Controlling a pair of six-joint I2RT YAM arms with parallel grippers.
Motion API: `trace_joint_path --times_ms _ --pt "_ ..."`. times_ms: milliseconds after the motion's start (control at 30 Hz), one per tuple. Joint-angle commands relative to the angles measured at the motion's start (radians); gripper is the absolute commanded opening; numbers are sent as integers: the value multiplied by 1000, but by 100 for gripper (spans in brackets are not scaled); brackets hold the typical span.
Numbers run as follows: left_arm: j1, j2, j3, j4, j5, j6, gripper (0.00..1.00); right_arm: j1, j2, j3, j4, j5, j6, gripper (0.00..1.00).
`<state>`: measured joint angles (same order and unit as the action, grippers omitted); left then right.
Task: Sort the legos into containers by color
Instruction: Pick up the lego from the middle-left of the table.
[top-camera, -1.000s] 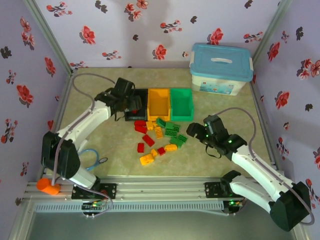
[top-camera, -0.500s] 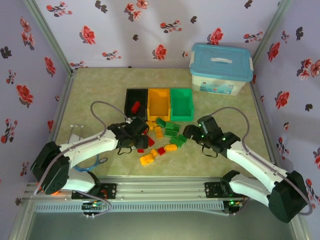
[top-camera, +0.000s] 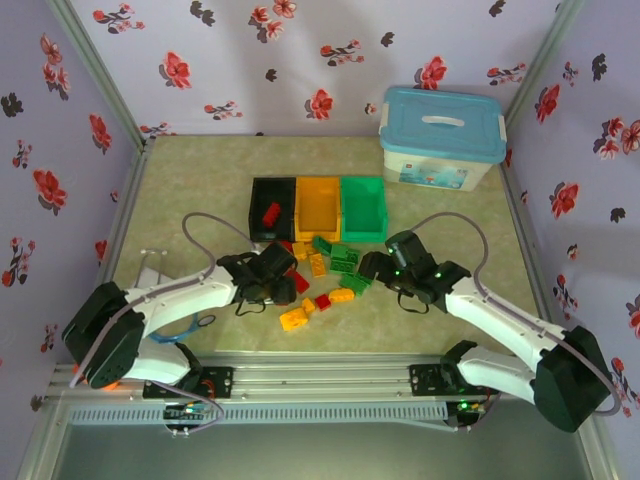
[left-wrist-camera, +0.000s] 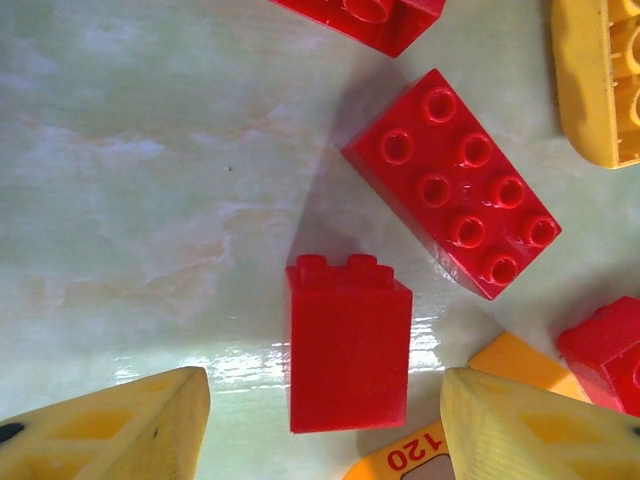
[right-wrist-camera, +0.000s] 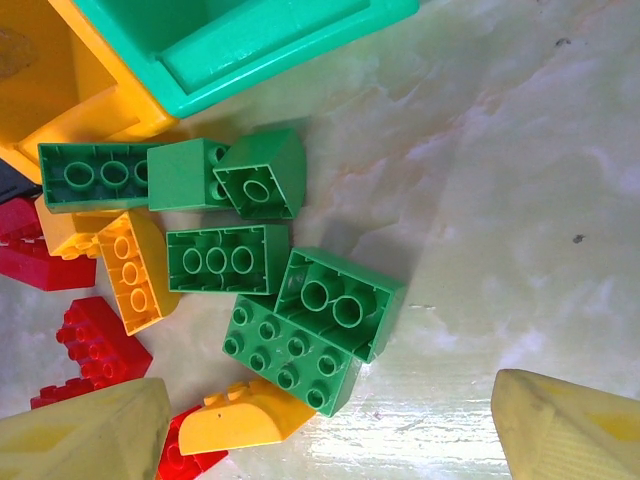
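While looking down from the top camera, seeing a black bin (top-camera: 260, 192), a yellow-orange bin (top-camera: 318, 205) and a green bin (top-camera: 363, 205) standing side by side in a tight row at mid-worktop (top-camera: 200, 190). Finding one red brick (top-camera: 271, 214) lying inside the black bin. Noting the loose legos (top-camera: 325, 272) lying scattered just in front of the bins, reds mostly leftward, greens rightward. Spotting the left end effector (top-camera: 283, 277) hanging low over the red side of the pile and the right end effector (top-camera: 369, 265) over the green side. Noting a white box with a blue lid (top-camera: 442, 135) sitting well apart at the far right.

Turning to the left wrist view, seeing yellow fingers (left-wrist-camera: 120, 430) straddling a small red block (left-wrist-camera: 348, 345) lying on its side, jaws standing at middling width, touching nothing and holding nothing. Finding a long red brick (left-wrist-camera: 452, 185) lying studs-up just beyond the block, apart from it.

Turning to the right wrist view, seeing pale yellow fingertips (right-wrist-camera: 85, 430) spread wide at the lower corners, gripping nothing. Finding a green cluster (right-wrist-camera: 290, 340) of bricks lying between and beyond them, near the corner of the green bin, with a yellow-orange brick (right-wrist-camera: 135, 280) and a red studded brick (right-wrist-camera: 95, 345) lying to the left.
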<state>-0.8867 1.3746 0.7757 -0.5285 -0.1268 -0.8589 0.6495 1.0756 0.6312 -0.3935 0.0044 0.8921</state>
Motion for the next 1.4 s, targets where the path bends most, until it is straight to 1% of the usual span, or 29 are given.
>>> trace_joint_path --times_ms 0,133,267,467,767,933,1133,1233,1367 --pt "-9 29 7 33 16 -19 62 14 2 27 13 29 13 84" --pt "-9 67 7 46 21 -13 62 16 1 23 11 36 14 84" --pt "-9 94 -10 70 22 -24 58 18 3 22 14 37 13 84" --pt "-9 102 -29 90 22 -33 46 18 1 16 16 37 16 84" --pt "-9 77 -18 66 0 -24 28 21 -21 -3 20 45 24 84" --pt "-9 53 -8 40 -24 -19 27 22 0 9 21 36 19 83" --pt "0 6 55 -35 -71 16 27 27 21 28 26 32 17 83" --pt "36 -18 103 -66 -78 53 27 30 32 32 31 29 18 83" --pt "111 -22 181 -92 -79 112 27 43 40 40 35 23 9 84"
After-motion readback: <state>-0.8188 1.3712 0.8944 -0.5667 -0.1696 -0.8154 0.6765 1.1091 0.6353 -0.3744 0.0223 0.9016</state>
